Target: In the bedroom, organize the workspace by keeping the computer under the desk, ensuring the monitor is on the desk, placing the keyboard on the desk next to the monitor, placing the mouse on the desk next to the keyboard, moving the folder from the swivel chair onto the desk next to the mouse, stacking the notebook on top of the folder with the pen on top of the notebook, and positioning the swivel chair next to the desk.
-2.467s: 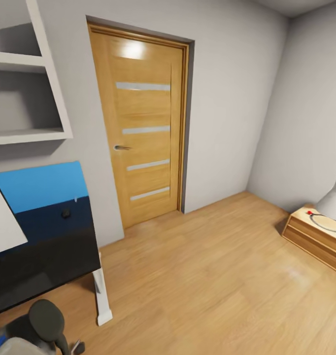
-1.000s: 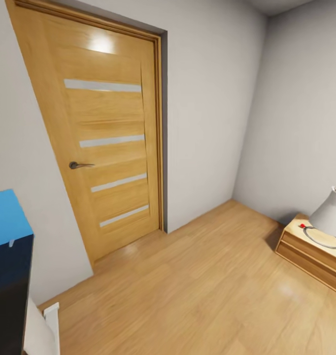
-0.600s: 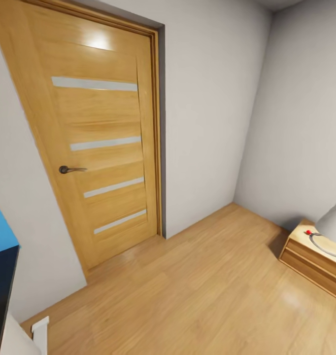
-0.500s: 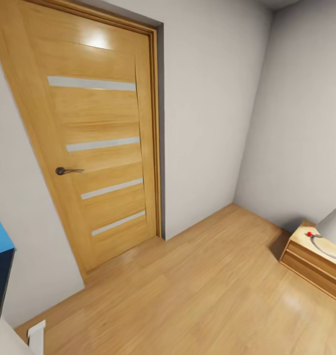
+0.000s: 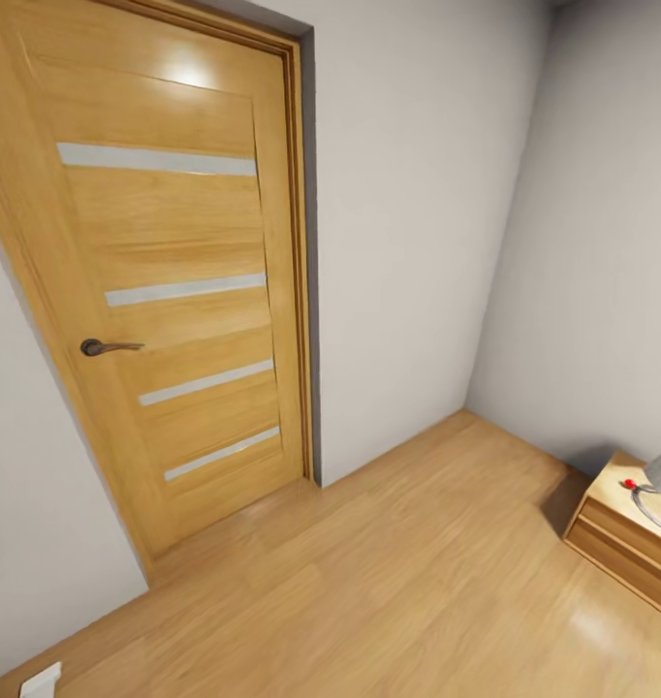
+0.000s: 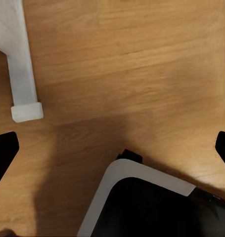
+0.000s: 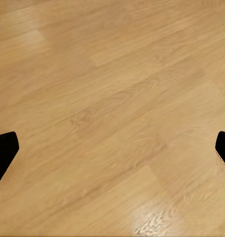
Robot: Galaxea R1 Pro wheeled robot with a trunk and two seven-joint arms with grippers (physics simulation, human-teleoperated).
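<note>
Oak door (image 5: pixel 166 281) upper left of head view, nightstand (image 5: pixel 626 538) lower right, no task items. Left wrist: left hand (image 6: pixel 112 148) spread over floor (image 6: pixel 142 74), white leg (image 6: pixel 21 64) upper left. Right wrist: right hand (image 7: pixel 112 148) spread, empty.

The door (image 5: pixel 175 281) is honey-coloured wood with four pale grey horizontal strips and a dark metal handle (image 5: pixel 106 347). The walls (image 5: pixel 418 213) are plain light grey, and the floor (image 5: pixel 389 582) is light oak planking with visible grain. The low cabinet (image 5: pixel 626 543) is matching light wood.
</note>
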